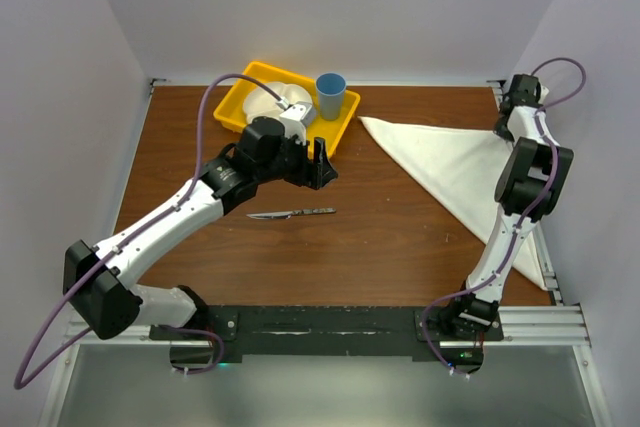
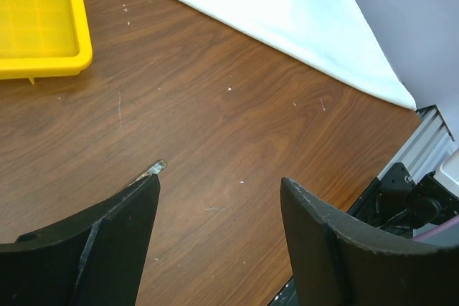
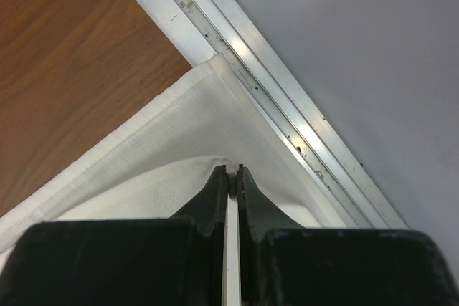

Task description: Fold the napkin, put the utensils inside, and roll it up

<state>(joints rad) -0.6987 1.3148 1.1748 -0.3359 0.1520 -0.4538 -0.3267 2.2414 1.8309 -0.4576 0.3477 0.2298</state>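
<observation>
knife point(image 1: 292, 213) | just near-side of spread left hand point(image 1: 321, 165) | seemingly apart

On the left wrist view I get only the end of the knife's handle; the left jaws hide the rest. The yellow tray point(image 2: 43, 64) runs off the edge.

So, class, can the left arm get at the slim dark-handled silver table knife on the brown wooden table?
Probably yes: the left gripper hovers open close beside the slim dark-handled knife, nothing visible between them.
</observation>
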